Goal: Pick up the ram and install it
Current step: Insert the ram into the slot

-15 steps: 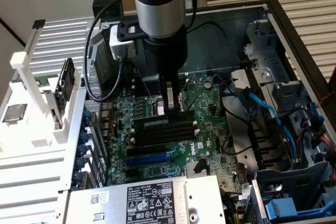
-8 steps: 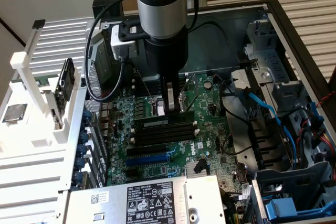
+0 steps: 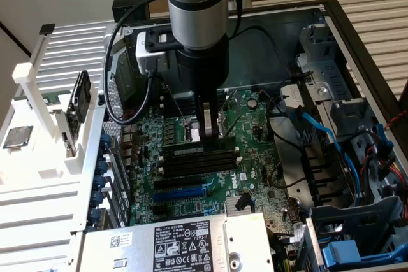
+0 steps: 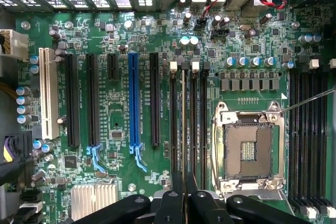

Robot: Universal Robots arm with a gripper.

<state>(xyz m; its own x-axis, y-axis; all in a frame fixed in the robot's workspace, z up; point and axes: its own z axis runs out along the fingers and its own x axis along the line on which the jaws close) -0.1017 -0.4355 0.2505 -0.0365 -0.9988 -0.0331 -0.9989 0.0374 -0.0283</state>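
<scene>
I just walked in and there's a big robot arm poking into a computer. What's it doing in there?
The robot arm's gripper hangs inside an open computer case. It seems to be pinching a RAM stick, seen edge-on, lined up with the black memory slots beside the empty CPU socket on the green motherboard. Whether the stick is pushed all the way into a slot is hard to tell.

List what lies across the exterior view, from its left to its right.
Square chip on the white rack → black card standing in that rack → gripper closed on the ram → light blue cable → red wires.
</scene>
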